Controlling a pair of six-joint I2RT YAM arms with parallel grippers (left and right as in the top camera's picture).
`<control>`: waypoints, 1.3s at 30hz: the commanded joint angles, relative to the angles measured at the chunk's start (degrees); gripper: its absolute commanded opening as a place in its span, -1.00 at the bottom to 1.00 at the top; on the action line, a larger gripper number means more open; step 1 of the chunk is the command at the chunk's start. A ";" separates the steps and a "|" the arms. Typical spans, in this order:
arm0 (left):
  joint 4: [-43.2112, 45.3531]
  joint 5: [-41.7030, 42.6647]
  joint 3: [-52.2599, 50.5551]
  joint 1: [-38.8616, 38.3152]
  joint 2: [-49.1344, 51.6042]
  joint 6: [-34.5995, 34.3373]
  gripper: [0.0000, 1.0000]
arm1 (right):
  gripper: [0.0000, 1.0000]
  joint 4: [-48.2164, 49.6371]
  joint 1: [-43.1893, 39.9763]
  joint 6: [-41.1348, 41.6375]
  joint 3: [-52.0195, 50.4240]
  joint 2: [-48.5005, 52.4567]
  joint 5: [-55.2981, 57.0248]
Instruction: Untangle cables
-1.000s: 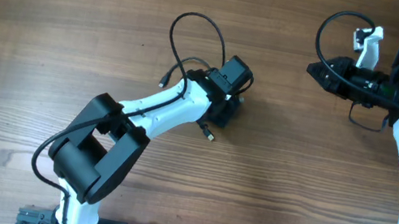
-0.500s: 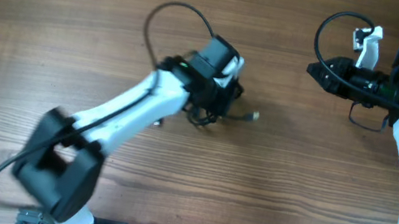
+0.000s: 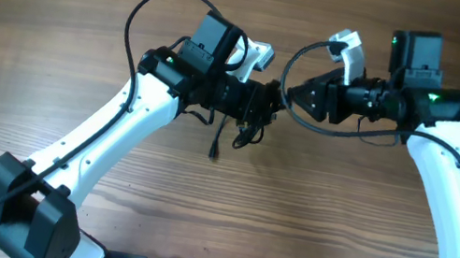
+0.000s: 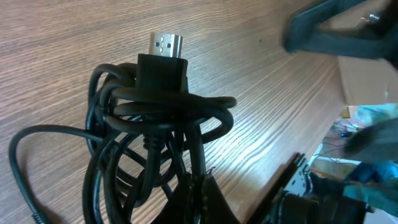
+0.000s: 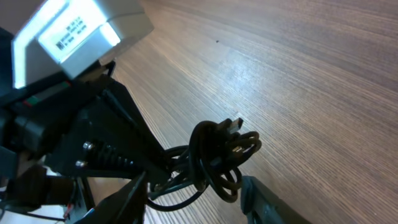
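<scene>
Closest in, my left end effector [image 3: 261,106] is clenched on the cables [image 4: 163,109]. The black strands run together into its grip at the bottom of the left wrist view and fan out above it into a tight knot of loops. A flat metal-tipped plug [image 4: 165,45] stands at the far end of that knot, pointing away from the left fingers, so the bundle's long axis runs straight out from the grip. The knot appears to be raised off the worktop [image 5: 298,74], not resting on it.

Facing it from the other side, my right end effector [image 5: 194,182] is spread wide and grasps nothing. The loops sit just ahead of it and roughly centred in the gap, with a finger to either side. Only the right arm is free, and the knot lies near it between the two end effectors. One loose cable tail [image 3: 215,145] hangs from the knot toward the wood.
</scene>
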 commanded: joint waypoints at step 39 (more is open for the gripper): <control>-6.01 4.50 0.63 4.13 -0.26 3.72 -0.92 | -0.91 3.74 -14.29 23.19 5.84 1.66 -15.10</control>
